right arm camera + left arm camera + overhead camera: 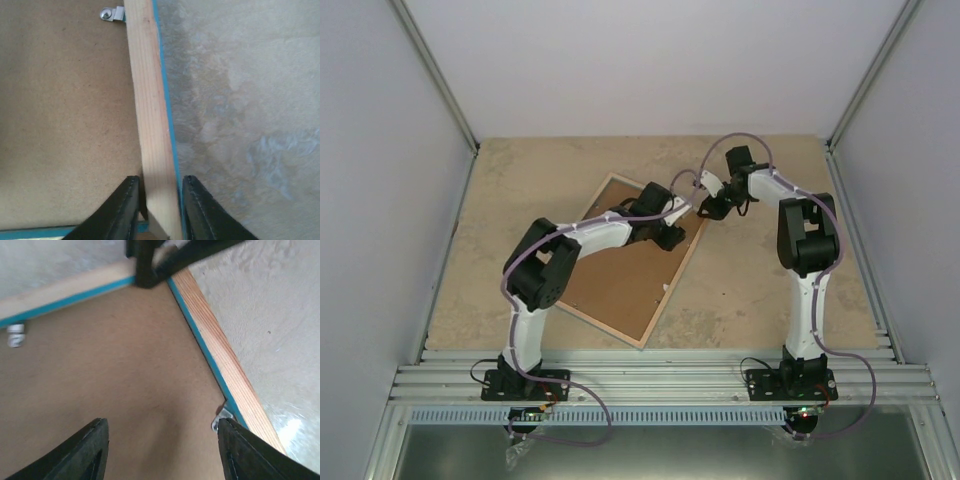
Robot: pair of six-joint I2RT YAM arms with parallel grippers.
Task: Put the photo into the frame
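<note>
The frame [145,100] lies face down on the table [240,100], board [125,365] in its back, its rail pinched in the right gripper's [161,184] narrow jaws, likely to steady it while the left gripper [161,426] hangs wide open over the board by a clip [222,417]; the photo is out of sight.

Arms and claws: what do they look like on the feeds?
Both the left arm and right arm have white shells, black joints and black bases. A lilac cable loops along each. The left claw and right claw have plain black tapered fingers.
</note>
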